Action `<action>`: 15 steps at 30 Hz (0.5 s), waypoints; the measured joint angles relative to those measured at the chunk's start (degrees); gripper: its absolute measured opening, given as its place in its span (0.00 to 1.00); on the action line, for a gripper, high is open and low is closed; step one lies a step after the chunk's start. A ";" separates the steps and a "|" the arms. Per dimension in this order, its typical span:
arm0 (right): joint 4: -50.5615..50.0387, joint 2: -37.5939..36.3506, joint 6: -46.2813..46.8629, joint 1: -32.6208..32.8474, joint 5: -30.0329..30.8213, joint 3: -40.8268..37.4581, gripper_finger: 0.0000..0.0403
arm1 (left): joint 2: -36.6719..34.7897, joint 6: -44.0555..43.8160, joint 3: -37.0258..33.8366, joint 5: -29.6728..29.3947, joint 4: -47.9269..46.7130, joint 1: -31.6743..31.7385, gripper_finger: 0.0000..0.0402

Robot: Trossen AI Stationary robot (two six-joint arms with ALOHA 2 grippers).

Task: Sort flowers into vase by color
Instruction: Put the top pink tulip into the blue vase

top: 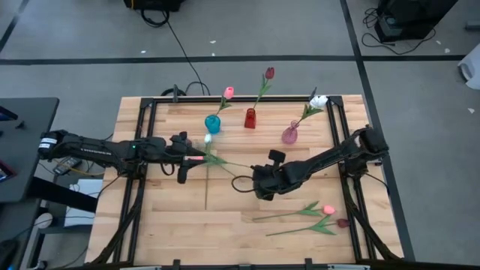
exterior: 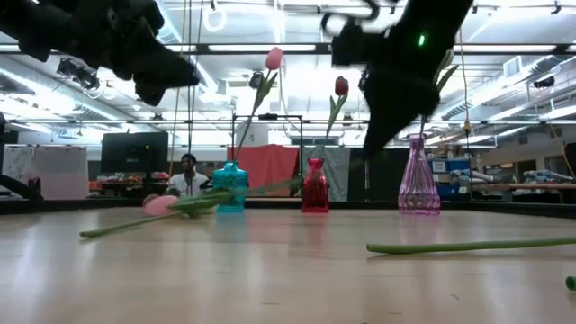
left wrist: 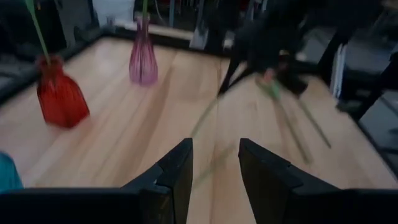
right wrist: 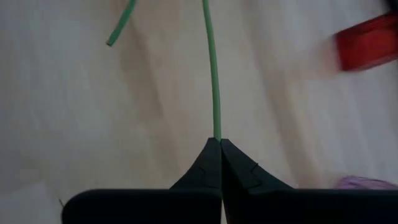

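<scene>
A pink flower (top: 225,163) stretches between the arms. Its head (exterior: 162,205) lies low under my left gripper (top: 193,156), which hangs open above it, touching nothing. My right gripper (top: 253,175) is shut on its stem. A white flower (top: 208,139) lies on the table beside the teal vase (top: 213,124), stem toward the near edge. The teal vase holds a pink flower (top: 229,92), the red vase (top: 250,118) a dark red one (top: 269,73), the purple vase (top: 290,135) a white one (top: 319,100). My right gripper pinches the pink flower's stem at its free end (right wrist: 217,134) between its two fingertips. The fingers slant down from the table's right side, and the stem runs straight on from them. The held end is lifted; the stem slopes down to the head (top: 196,159) at table level.
Two more flowers (top: 311,217) lie near the table's near right corner, heads pink (top: 328,209) and dark red (top: 343,223). A black frame (top: 142,142) rims the table. A person (exterior: 187,175) sits in the room beyond the far edge.
</scene>
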 joint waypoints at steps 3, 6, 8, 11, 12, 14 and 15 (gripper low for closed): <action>0.07 -3.01 -0.02 0.73 1.93 0.04 0.00 | 2.84 -1.93 0.00 0.42 -1.94 -0.42 0.34; 1.37 -5.30 -0.35 1.06 2.30 0.04 0.00 | 8.81 -2.18 -0.01 1.40 -1.30 -2.20 0.34; 3.13 -5.97 -1.37 1.05 2.09 0.08 0.00 | 13.58 -0.76 -0.02 0.45 2.48 -3.52 0.34; 5.60 -6.02 -3.13 1.02 0.80 0.08 0.00 | 19.50 2.13 0.00 -5.78 9.78 -4.50 0.34; 6.33 -6.02 -3.58 1.02 0.42 0.08 0.00 | 21.23 3.32 0.09 -7.46 11.93 -4.55 0.34; 7.08 -6.06 -4.07 1.04 -0.29 0.08 0.00 | 23.98 5.95 1.22 -10.16 13.08 -4.55 0.34; 7.11 -6.06 -4.13 1.04 -0.60 0.08 0.00 | 25.15 6.96 1.96 -11.02 12.95 -4.55 0.34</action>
